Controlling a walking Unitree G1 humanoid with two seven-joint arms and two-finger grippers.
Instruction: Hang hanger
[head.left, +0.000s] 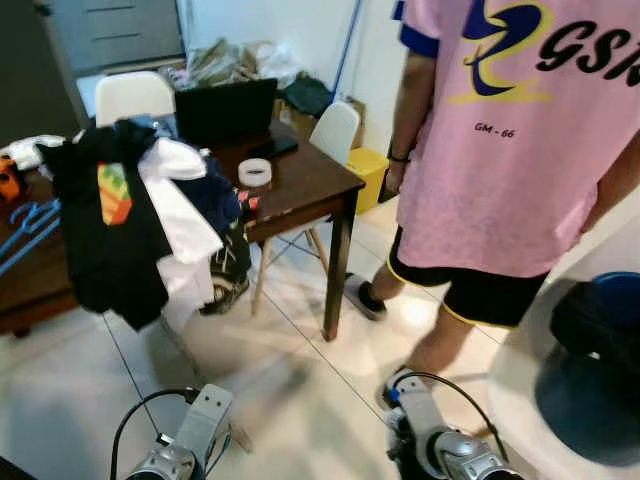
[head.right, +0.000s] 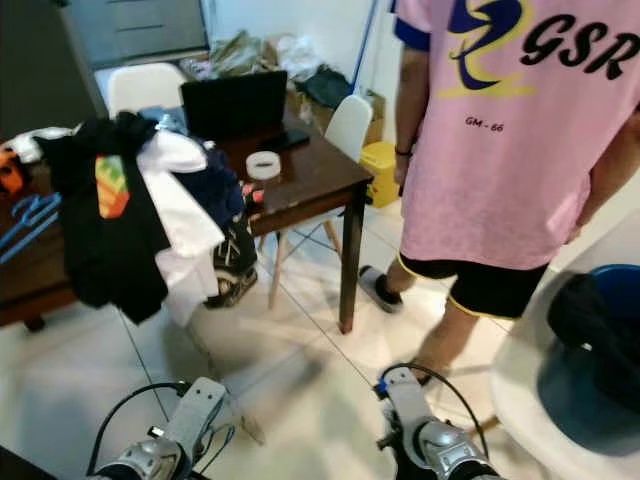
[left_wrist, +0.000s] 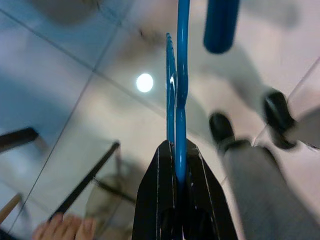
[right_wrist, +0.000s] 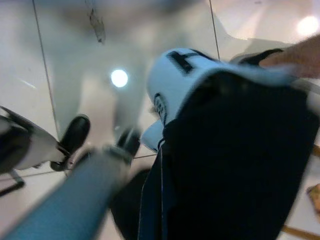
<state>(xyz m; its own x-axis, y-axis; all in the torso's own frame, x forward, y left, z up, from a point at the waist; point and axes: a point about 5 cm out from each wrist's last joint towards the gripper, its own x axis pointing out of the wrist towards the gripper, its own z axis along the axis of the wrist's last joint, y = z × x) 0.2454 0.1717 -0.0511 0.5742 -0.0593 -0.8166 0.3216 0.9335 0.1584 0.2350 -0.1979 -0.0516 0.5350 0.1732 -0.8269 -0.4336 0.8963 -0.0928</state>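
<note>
My left gripper (left_wrist: 177, 175) is shut on a blue plastic hanger (left_wrist: 179, 85), which stands edge-on between the black fingers and reaches out over the tiled floor. A thicker blue bar (left_wrist: 220, 25), blurred, runs alongside it on the right. More blue hangers (head.left: 25, 225) lie on the brown table (head.left: 310, 185) at the far left, beside a heap of black and white clothes (head.left: 130, 210). My left arm (head.left: 190, 440) and right arm (head.left: 440, 450) hang low. In the right wrist view a black and white garment (right_wrist: 230, 140) sits close to the camera, with a person's fingers (right_wrist: 287, 52) at its edge.
A person in a pink shirt (head.left: 500, 150) stands close on the right. The table also holds a laptop (head.left: 225, 110) and a tape roll (head.left: 255, 172). White chairs (head.left: 335, 130) and a yellow bin (head.left: 368, 165) stand behind it. A blue basin with dark cloth (head.left: 600, 340) sits at the right.
</note>
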